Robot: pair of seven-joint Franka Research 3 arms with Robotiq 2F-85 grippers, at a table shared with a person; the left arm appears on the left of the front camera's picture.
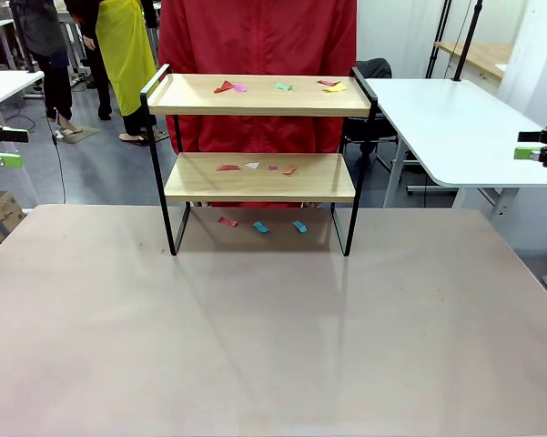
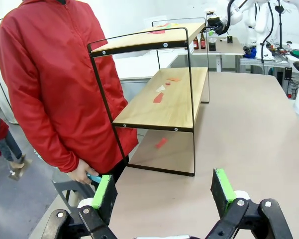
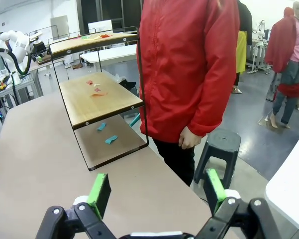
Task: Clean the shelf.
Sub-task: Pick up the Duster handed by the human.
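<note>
The shelf (image 1: 259, 177) stands at the far middle of the table, a two-board wooden rack on a thin black frame. Several coloured paper scraps (image 1: 283, 86) lie on its top board. More scraps (image 1: 252, 166) are on the lower board, and red and teal scraps (image 1: 260, 227) lie on the table under it. My left gripper (image 1: 2, 147) hovers open at the left edge, far from the shelf (image 2: 164, 99); its jaws (image 2: 162, 191) are empty. My right gripper (image 1: 533, 146) hangs open at the right edge; between its fingers (image 3: 156, 191) there is nothing. The shelf (image 3: 97, 99) is well ahead of it.
A person in a red jacket (image 1: 255, 36) stands right behind the shelf, holding something teal in one hand (image 2: 84, 174). White tables sit at the right (image 1: 446, 127) and left (image 1: 0, 86). A black stool (image 3: 219, 144) stands beside the person. The near tabletop (image 1: 273, 346) is bare.
</note>
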